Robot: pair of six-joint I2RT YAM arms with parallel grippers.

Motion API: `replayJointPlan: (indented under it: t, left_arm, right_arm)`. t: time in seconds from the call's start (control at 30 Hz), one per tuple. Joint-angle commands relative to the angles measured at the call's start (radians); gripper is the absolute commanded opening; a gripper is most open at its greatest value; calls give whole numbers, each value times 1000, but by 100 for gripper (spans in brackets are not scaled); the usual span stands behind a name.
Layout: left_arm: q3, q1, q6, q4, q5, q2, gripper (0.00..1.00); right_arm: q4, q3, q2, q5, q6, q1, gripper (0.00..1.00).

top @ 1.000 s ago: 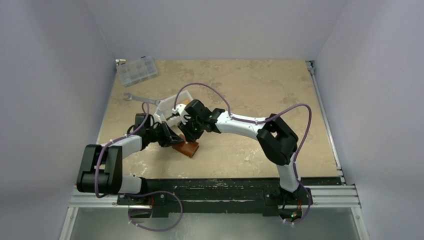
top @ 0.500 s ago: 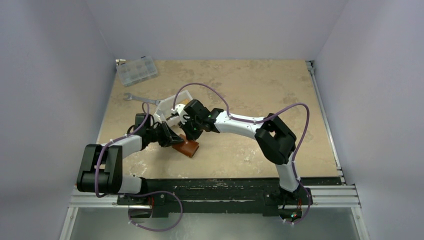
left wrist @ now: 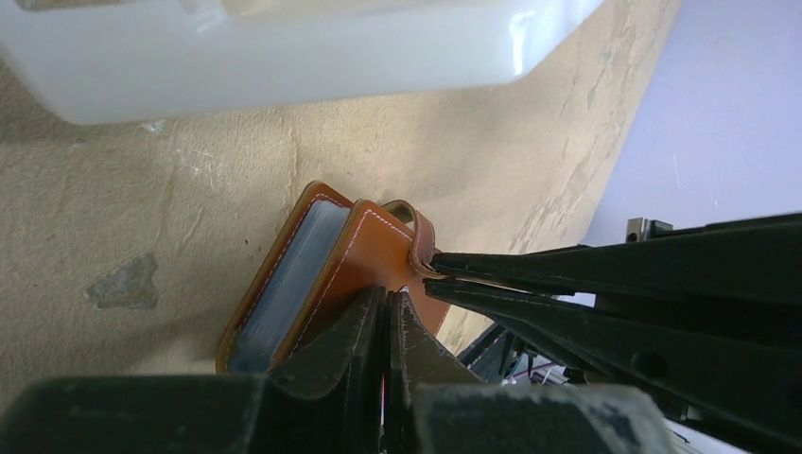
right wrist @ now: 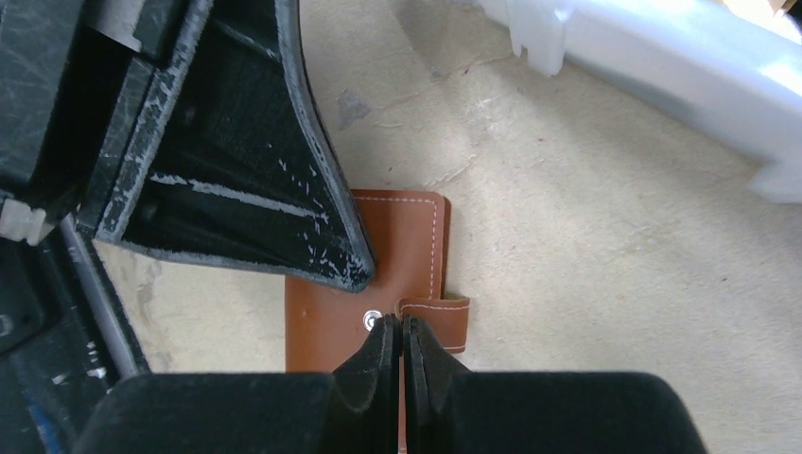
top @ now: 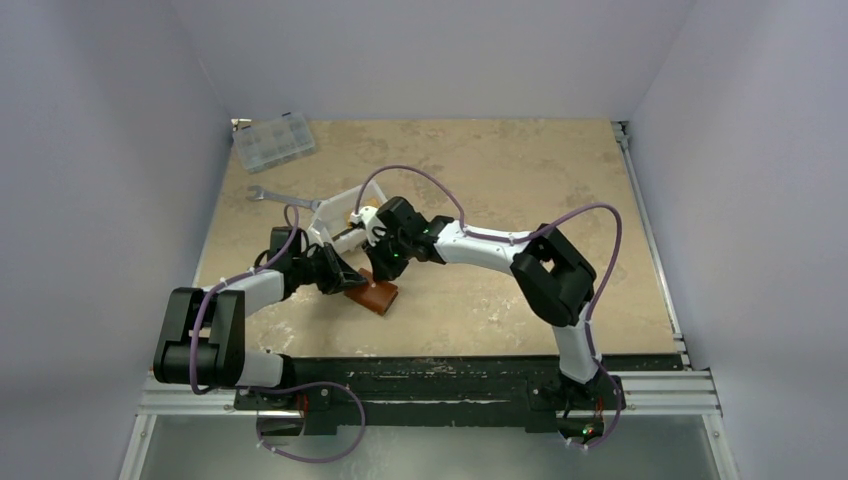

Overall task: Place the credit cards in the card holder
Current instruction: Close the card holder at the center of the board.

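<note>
The brown leather card holder (top: 375, 296) lies near the table's front, between both arms. In the left wrist view it (left wrist: 364, 251) stands slightly ajar, showing grey slots (left wrist: 284, 288). My left gripper (left wrist: 388, 298) is shut, its tips pressed on the cover. My right gripper (right wrist: 397, 323) is shut beside the snap stud (right wrist: 373, 321), pinching the end of the strap tab (right wrist: 440, 317). The credit cards are not clearly visible; only a small orange-yellow patch (top: 357, 213) shows in the white tray.
The white tray (top: 335, 215) stands just behind the grippers, close to both wrists. A silver wrench (top: 280, 196) lies to its left. A clear compartmented box (top: 273, 141) sits at the far left corner. Walls enclose the table on three sides.
The right gripper's jaws have closed at the strap tab, and its wrist has shifted slightly right. The left arm and the card holder have hardly moved.
</note>
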Motion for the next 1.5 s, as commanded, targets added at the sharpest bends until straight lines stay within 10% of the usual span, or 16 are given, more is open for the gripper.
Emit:
replayJointPlan:
  t: [0.0,0.57,1.47]
  left_arm:
    - [-1,-5,26,-5,-60,21,4]
    - [5,-9,34,-17,-82,30,1]
    - [-16,-27,7,12,-96,31,0]
  right_arm:
    - [82,-55,-70,-215,76,-58,0]
    - [277,-131,-9,-532,304,-162,0]
    - [205,-101,35,-350,256,-94,0]
